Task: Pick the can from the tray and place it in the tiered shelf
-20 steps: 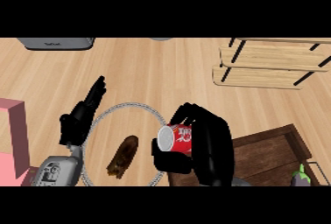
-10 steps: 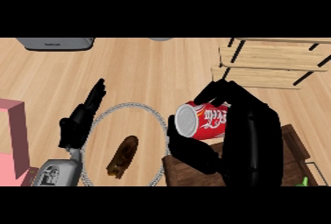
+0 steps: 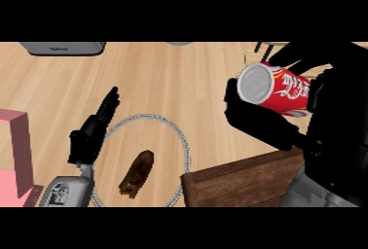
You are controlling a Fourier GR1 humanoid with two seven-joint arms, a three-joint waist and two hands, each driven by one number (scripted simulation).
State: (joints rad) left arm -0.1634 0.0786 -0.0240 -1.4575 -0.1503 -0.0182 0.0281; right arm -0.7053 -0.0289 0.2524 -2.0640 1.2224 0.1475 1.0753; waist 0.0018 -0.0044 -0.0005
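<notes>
We grasp the can (image 3: 277, 90) in our right hand (image 3: 316, 126), fingers curled round it, tilted above the wooden tray (image 3: 244, 182). Our left hand (image 3: 92, 129) rests straight-fingered left of the tray.

Right hand (image 3: 302, 121) raised large at the view's three o'clock, fingers and thumb curled round the red can (image 3: 277, 88), thumb below it and fingers arching over its top, grey forearm entering from five o'clock. Left hand (image 3: 90, 133) at eight o'clock, fingers straight and together, pointing toward one o'clock, holding nothing, with its grey forearm coming up from seven o'clock.
</notes>
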